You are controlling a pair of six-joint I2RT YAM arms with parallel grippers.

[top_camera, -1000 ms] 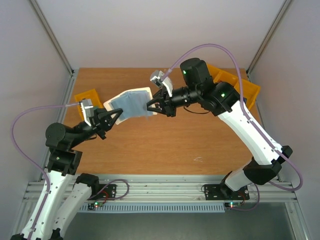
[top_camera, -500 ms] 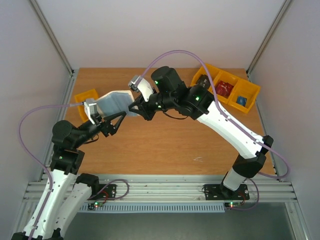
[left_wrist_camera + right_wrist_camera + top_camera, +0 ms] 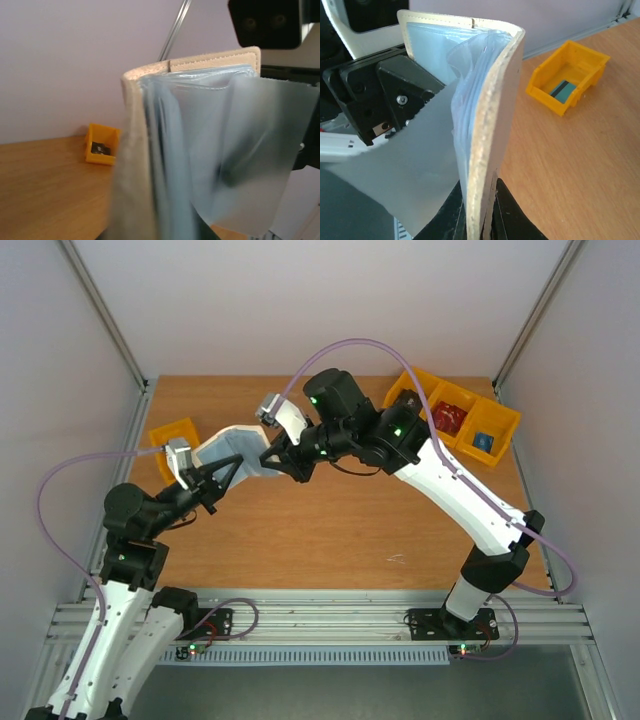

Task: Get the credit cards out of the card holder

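The card holder [image 3: 238, 448] hangs open above the far-left part of the bench [image 3: 330, 530], its pale blue pockets fanned. The right claw [image 3: 479, 220] is clamped on its beige cover, and the left claw [image 3: 232, 466] pinches the opposite edge. A yellow bin [image 3: 170, 432] sits by the left edge.

The right arm has swung over to the left. Its elbow was out over the right side of the table a second ago, and it is still there now. The right gripper [image 3: 275, 456] has gone left too, and the wallet [image 3: 232, 446] it holds has gone with it. The wallet was spread wide, and now it is more folded. The arm used to cover part of the yellow bins [image 3: 507, 420]. Now they show, with a red thing [image 3: 448, 418] and a blue thing [image 3: 484, 439] inside. The left arm has shifted a little to the right.
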